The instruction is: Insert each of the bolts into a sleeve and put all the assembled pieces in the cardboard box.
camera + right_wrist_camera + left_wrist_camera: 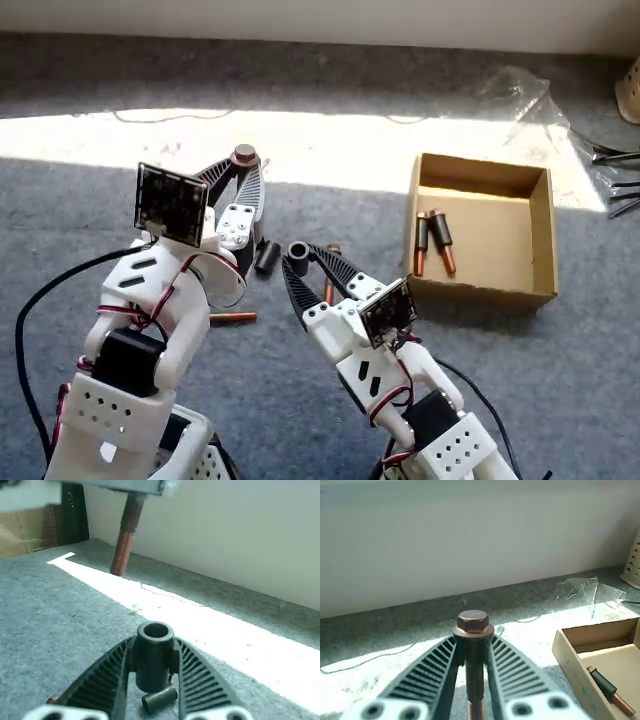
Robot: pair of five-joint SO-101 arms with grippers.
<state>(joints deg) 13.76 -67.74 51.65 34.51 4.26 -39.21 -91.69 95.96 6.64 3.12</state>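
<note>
Pinching a copper-coloured bolt [473,623] just under its hex head, the left end effector [243,168] has both fingers pressed against the shank. The bolt stands upright, head uppermost, threaded end hanging below the fingers. In the high view this grip sits well apart from the cardboard box [540,262], out past its left wall.

The right end effector [154,652] is clamped on a dark sleeve [298,254], upright with its open bore facing up. It sits between the box and the left end effector, nearer the latter. Held bolt and held sleeve are apart, not lined up.

Inside the box: two assembled pieces [432,240] lie side by side close to its left wall, dark sleeves toward the far wall, copper ends toward the near wall.

On the grey-felted counter [560,380], left of the box:
- a loose sleeve [267,256] on its side, between the two end effectors
- a loose bolt [232,318] lying flat, farther from the box, beside the left arm
- a third bolt [331,272], partly hidden by the right end effector's finger

A crumpled clear plastic bag [512,92] lies beyond the box's far wall.
</note>
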